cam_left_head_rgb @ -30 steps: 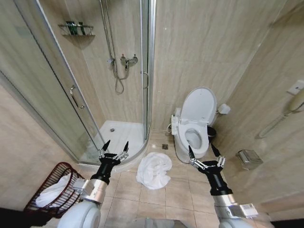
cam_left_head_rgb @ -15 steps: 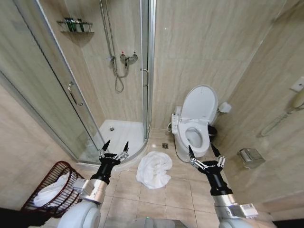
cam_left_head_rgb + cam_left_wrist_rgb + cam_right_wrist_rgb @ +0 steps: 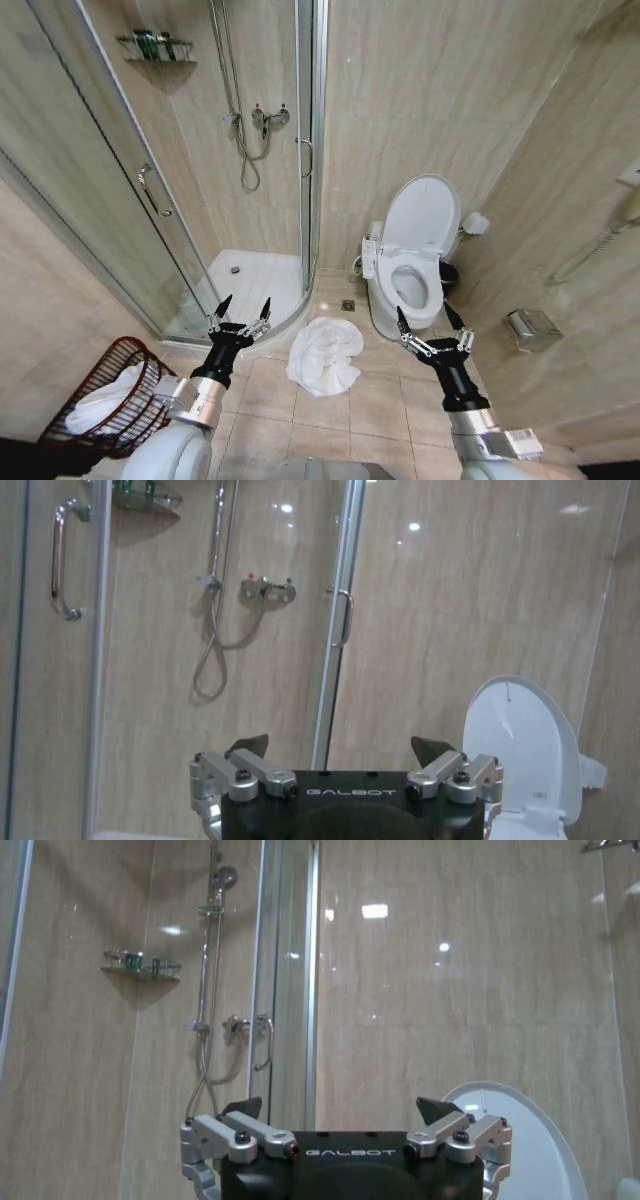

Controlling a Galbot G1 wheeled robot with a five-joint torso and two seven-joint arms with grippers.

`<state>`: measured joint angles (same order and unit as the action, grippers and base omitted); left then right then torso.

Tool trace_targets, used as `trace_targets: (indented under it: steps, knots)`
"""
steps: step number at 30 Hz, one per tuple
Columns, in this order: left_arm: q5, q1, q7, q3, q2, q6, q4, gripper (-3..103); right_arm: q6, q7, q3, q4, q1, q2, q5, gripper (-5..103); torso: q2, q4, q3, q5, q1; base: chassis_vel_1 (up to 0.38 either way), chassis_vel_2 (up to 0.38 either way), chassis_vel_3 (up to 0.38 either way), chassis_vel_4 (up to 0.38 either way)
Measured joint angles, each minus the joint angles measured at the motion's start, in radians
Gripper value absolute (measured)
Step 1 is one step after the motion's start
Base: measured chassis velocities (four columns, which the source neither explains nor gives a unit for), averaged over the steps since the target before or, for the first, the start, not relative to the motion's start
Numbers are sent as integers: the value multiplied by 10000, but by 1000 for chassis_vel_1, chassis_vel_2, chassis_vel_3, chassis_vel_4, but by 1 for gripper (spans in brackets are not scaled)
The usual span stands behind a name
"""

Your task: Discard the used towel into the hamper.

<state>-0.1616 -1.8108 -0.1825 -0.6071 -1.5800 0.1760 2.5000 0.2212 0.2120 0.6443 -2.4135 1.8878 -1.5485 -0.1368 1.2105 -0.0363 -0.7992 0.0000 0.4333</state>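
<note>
Bathroom with tiled floor and beige walls; towel (image 3: 325,356): white, crumpled in a heap on the floor tiles near the middle, between the shower and the toilet, touched by neither arm; hamper (image 3: 70,425): round, dark red-brown, openwork with thin ribs, standing on the floor at the near left against the wall, with white cloth (image 3: 100,402) already lying inside it, well apart from the towel; left gripper (image 3: 243,308): raised above the floor at near left of the towel, pointing toward the shower, jaws spread wide and holding nothing; right gripper (image 3: 421,317): raised at near right of the towel, in front of the toilet, jaws likewise spread wide and empty; shower (image 3: 250,270): glass-walled corner stall at far left, white tray on its floor, hose and mixer tap (image 3: 268,119) on the far wall, a small shelf (image 3: 155,48) with bottles high up; toilet (image 3: 412,258): white, at far right against the wall, lid standing up; paper holder (image 3: 531,328): metal, on the right wall
</note>
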Motion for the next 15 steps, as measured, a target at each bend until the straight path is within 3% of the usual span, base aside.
trace_targets:
  steps: [15]
  knots:
    - [0,0,0,0,0,0,0,97,0,0,1,0,0,0,0,100,-798,0,442,0,-359,0,0,0,0]
